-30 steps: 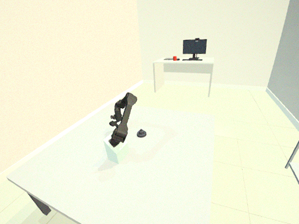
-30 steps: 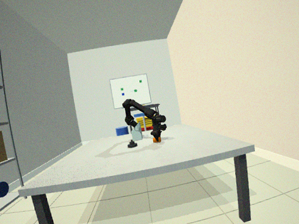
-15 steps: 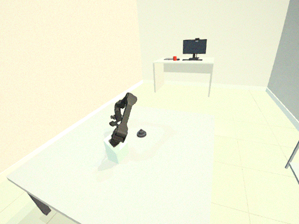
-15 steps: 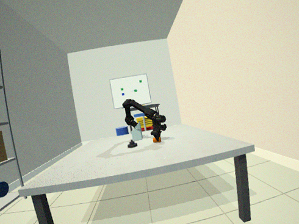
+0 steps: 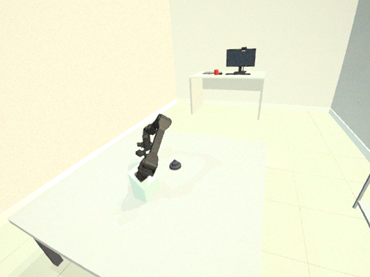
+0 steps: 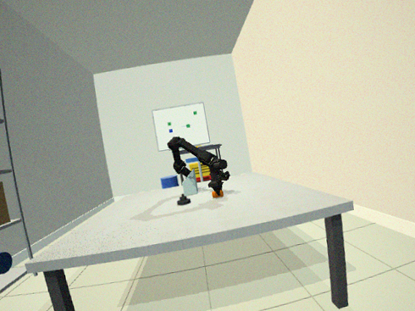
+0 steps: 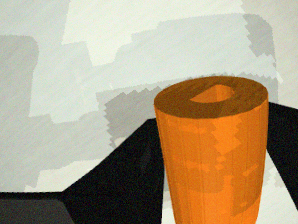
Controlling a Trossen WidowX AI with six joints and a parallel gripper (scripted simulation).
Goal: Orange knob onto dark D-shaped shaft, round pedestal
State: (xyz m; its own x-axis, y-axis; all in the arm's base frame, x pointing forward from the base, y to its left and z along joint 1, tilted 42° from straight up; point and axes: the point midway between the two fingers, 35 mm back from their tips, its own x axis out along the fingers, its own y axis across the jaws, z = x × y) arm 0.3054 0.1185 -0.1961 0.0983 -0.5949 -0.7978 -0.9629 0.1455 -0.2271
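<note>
Orange knob (image 7: 212, 160) gripped between the half-open tool's (image 5: 147, 147) (image 6: 217, 192) (image 7: 214, 145) fingers; pedestal (image 5: 175, 166) (image 6: 184, 202) lies near the counter's (image 5: 209, 232) (image 6: 190, 242) middle, towards the far side, exterior view.

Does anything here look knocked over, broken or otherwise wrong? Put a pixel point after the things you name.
Nothing looks damaged or spilled. The orange knob (image 7: 212, 165) sits in the gripper (image 6: 217, 194) (image 7: 209, 120), away from the dark pedestal (image 5: 175, 165) (image 6: 183, 201); that seems unfinished work rather than a fault.

One orange knob (image 7: 215, 155), one pedestal (image 5: 175, 165) (image 6: 183, 201).
</note>
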